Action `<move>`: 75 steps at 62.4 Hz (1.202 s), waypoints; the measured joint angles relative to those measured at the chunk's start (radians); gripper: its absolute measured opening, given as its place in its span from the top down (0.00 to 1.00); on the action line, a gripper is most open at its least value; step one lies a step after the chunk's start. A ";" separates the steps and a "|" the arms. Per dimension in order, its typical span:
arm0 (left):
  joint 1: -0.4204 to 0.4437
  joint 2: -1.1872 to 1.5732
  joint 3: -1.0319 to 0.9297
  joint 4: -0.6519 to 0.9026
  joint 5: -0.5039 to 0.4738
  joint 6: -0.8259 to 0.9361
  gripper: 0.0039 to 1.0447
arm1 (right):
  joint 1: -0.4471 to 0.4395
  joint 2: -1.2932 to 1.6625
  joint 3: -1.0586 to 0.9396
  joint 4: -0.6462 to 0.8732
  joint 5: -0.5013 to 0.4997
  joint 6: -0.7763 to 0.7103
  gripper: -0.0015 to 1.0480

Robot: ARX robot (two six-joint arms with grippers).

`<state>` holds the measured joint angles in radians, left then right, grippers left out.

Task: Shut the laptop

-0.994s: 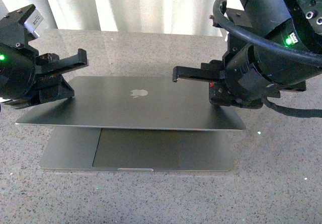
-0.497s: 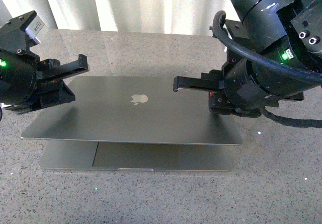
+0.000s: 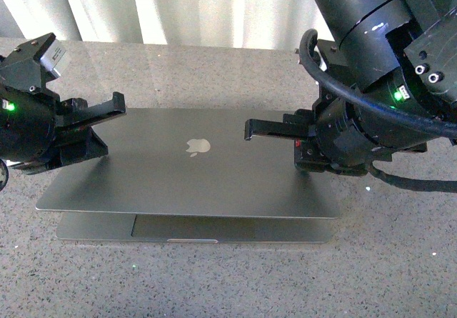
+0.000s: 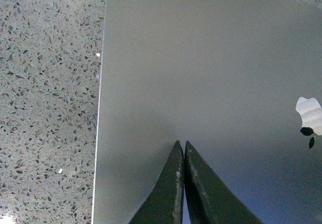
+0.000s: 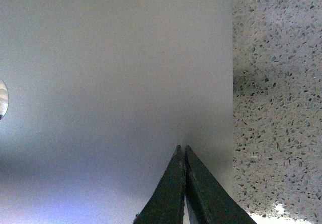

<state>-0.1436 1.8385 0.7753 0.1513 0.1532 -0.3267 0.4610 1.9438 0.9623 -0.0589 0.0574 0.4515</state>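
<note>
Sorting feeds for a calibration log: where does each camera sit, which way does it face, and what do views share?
Front view: on the body between the arms, facing forward at the laptop on the table; left tool and right tool show.
Left wrist view: on the left wrist, looking along the shut left tool onto the lid.
Right wrist view: likewise, along the shut right tool.
Front and left wrist share the apple logo.

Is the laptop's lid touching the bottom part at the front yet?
Apart. The front view shows the lid's front edge raised above the base, with a strip of trackpad showing beneath it.
</note>
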 joint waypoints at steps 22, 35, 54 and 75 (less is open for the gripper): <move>-0.001 0.016 0.000 0.008 0.003 -0.009 0.97 | 0.002 0.007 -0.004 0.005 -0.002 0.001 0.99; -0.002 0.027 0.000 0.019 0.005 -0.017 0.97 | 0.002 0.009 -0.010 0.009 -0.003 0.001 0.99; 0.002 0.042 0.000 0.031 0.010 -0.019 0.97 | 0.003 0.020 -0.022 0.021 -0.004 0.002 0.99; 0.027 0.062 0.000 0.040 0.023 -0.019 0.97 | 0.008 0.033 -0.026 0.030 -0.007 0.006 0.99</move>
<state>-0.1165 1.9003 0.7750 0.1917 0.1764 -0.3458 0.4686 1.9770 0.9363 -0.0288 0.0505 0.4576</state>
